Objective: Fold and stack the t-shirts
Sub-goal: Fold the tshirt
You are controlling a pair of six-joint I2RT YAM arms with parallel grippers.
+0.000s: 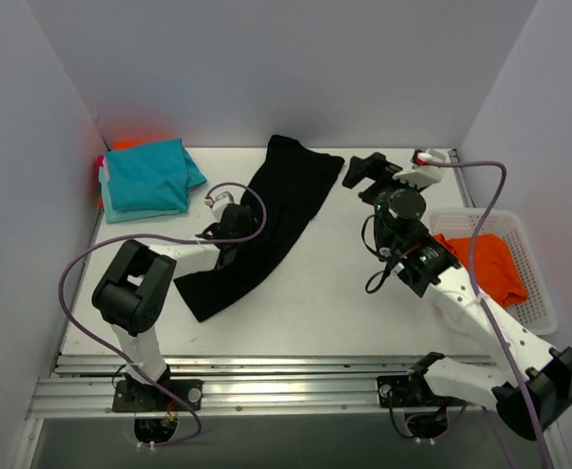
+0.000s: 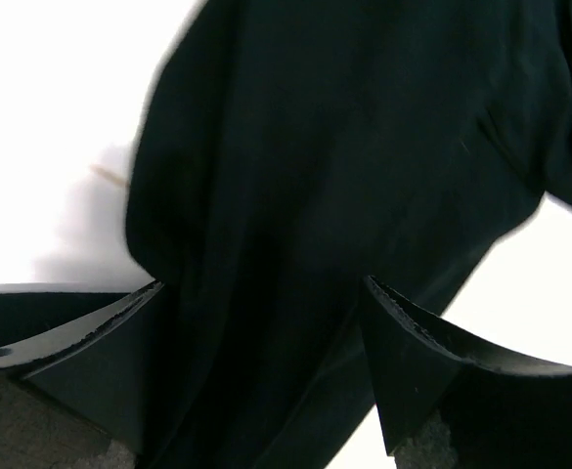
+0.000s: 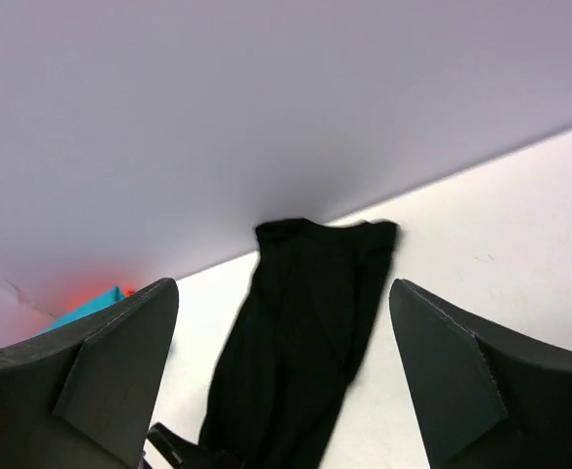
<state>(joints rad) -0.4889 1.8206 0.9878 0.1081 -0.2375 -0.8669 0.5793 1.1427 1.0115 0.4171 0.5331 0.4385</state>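
Black t-shirt (image 1: 290, 186): soft matte cloth, long narrow folded strip, diagonal on white desk (image 1: 315, 303).
Left gripper (image 2: 261, 293): jaws wide apart over it, gripping nothing.
Right gripper (image 3: 284, 288): spread, empty.

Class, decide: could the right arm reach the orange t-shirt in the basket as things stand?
Probably yes. The orange t-shirt lies uncovered in the open-topped basket beside that arm; the right hand is open and empty, though pointing away.

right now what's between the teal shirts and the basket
The black shirt, then the right arm over the table; the top view shows it.
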